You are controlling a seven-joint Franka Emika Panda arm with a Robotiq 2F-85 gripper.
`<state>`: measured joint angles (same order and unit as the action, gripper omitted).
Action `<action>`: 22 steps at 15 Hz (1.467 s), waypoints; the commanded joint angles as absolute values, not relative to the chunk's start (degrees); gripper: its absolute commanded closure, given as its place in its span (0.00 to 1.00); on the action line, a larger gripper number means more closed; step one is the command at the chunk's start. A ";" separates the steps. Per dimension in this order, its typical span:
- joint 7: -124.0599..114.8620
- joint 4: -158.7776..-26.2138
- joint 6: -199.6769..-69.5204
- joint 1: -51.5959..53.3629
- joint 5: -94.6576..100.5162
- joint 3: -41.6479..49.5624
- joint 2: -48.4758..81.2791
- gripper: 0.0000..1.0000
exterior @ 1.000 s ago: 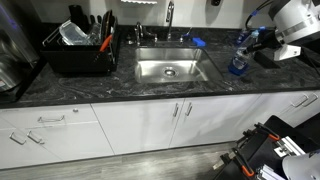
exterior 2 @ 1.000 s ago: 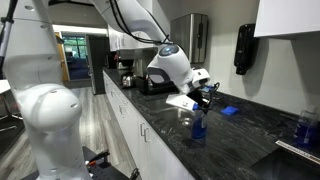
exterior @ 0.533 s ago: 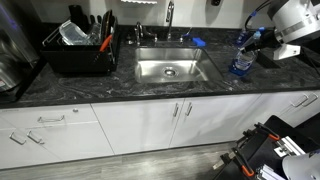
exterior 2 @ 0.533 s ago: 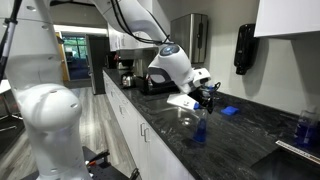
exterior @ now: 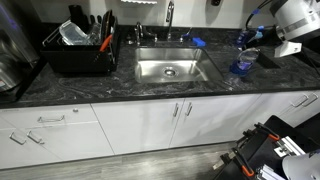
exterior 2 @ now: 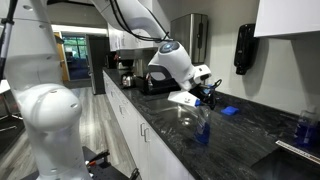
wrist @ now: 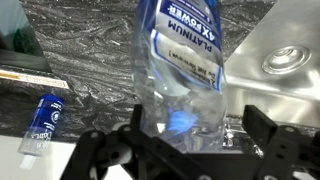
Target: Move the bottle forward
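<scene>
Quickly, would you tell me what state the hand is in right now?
Hand: straddles the bottle; it is open, not closed on it.

In an exterior view there are two bottles (exterior: pixel 239 63), the nearer at three o'clock from the one sink (exterior: pixel 155 68) and the other behind that bottle, near the wall. One faucet (exterior: pixel 169 14) stands at the sink's twelve o'clock and one dish rack (exterior: pixel 80 52) at its nine o'clock. The wrist view shows one small blue bottle (wrist: pixel 42 125), at eight o'clock from the nearer bottle.
</scene>
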<state>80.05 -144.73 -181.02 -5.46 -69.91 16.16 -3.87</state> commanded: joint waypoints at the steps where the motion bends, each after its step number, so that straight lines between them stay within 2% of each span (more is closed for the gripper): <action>1: 80.61 -145.56 -181.89 -5.71 -69.05 16.18 -6.52 0.00; 13: 78.53 -145.36 -185.68 -7.46 -67.81 15.62 -9.84 0.00; 19: 69.00 -144.84 -180.88 -12.07 -58.39 14.65 -8.49 0.00; 22: 60.47 -144.77 -171.20 -15.31 -48.57 14.12 -10.44 0.00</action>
<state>66.62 -145.13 -179.32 -10.98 -56.03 15.74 -8.82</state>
